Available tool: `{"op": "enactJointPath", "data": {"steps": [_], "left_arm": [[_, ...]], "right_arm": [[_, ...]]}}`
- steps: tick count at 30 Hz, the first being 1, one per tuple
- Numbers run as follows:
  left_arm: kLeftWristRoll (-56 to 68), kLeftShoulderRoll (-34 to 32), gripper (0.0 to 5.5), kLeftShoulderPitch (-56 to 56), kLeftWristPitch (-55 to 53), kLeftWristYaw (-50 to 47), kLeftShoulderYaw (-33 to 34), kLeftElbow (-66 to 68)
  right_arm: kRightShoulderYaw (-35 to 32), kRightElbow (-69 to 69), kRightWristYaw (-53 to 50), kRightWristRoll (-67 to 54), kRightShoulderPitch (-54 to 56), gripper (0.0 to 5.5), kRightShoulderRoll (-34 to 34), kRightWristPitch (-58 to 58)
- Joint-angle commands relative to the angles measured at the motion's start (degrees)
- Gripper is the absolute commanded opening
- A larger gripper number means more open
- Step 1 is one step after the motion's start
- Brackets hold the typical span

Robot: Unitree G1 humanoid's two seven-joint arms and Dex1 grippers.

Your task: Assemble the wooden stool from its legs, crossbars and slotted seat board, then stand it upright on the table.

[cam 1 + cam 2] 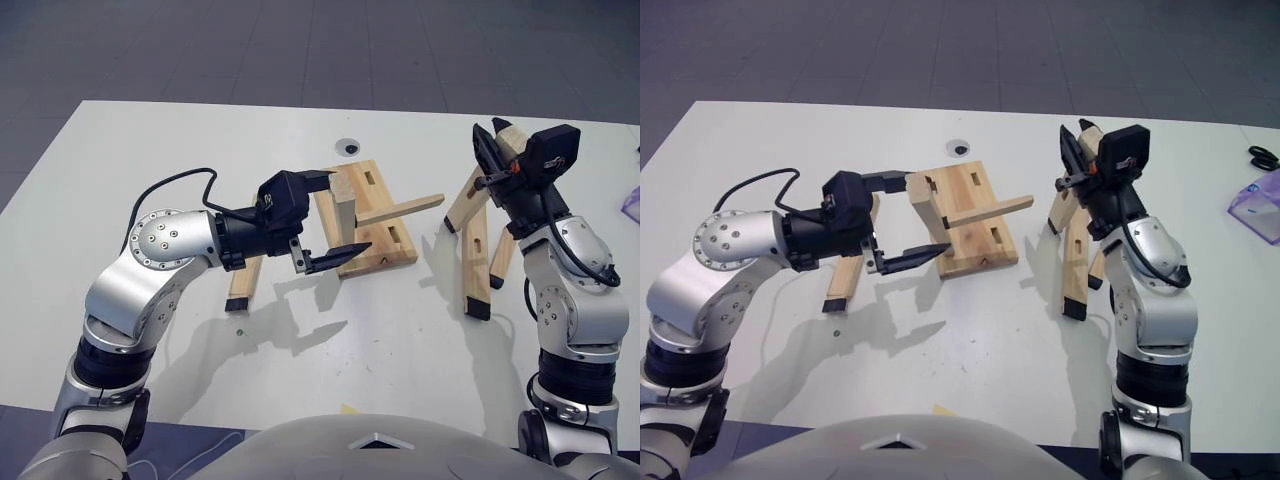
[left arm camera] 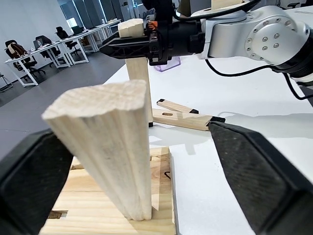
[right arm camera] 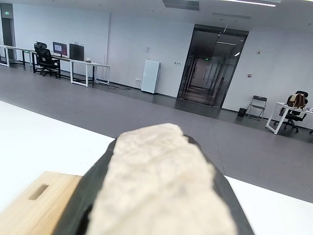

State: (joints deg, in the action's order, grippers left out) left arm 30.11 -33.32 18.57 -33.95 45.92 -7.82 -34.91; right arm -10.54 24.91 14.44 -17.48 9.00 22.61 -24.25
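Two end effectors engaged: left end effector (image 1: 350, 211), fingers (image 1: 335, 256) apart, straddles the leg (image 2: 110, 147) standing in the board (image 1: 385, 245) at counter (image 1: 150, 150) centre; it should close squarely before pressing. Right end effector (image 1: 497, 140) is clamped on a second leg (image 1: 510, 130) nearby

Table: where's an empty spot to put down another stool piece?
Bare spots: the front strip of the table between the two arms, and the far left corner. Crowded: around the seat board, where the left end effector brackets an upright leg, and by the right end effector with its legs.
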Motion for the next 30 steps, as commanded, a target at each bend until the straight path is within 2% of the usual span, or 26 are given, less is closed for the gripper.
{"op": "enactJointPath", "data": {"steps": [1, 5, 13, 21, 30], "left_arm": [[2.6, -1.7, 3.93, 1.7, -1.3, 1.5, 1.6, -1.0], [-0.4, -3.3, 3.26, 1.9, 0.5, 2.1, 0.4, 0.8], [-3.3, -1.7, 2.03, 0.9, 2.2, 0.5, -2.0, 1.0], [-5.5, 1.4, 2.03, 0.1, 2.9, -3.4, -5.6, 1.4], [-5.7, 5.3, 2.03, -0.7, 2.1, -6.8, -7.9, 1.5]], "right_arm": [[-0.1, -0.3, -0.1, 0.4, 0.1, 1.08, -0.4, 0.5], [0.2, -0.2, -0.1, 1.2, -0.2, 1.08, -0.6, 0.8], [-1.3, -0.2, 1.5, -0.5, -1.3, 1.08, -1.2, 2.4], [-2.2, -0.6, 2.4, -4.9, -2.6, 1.08, -3.9, 3.3], [-2.0, 1.2, 2.5, -6.1, -4.1, 1.08, -3.9, 3.3]]}}
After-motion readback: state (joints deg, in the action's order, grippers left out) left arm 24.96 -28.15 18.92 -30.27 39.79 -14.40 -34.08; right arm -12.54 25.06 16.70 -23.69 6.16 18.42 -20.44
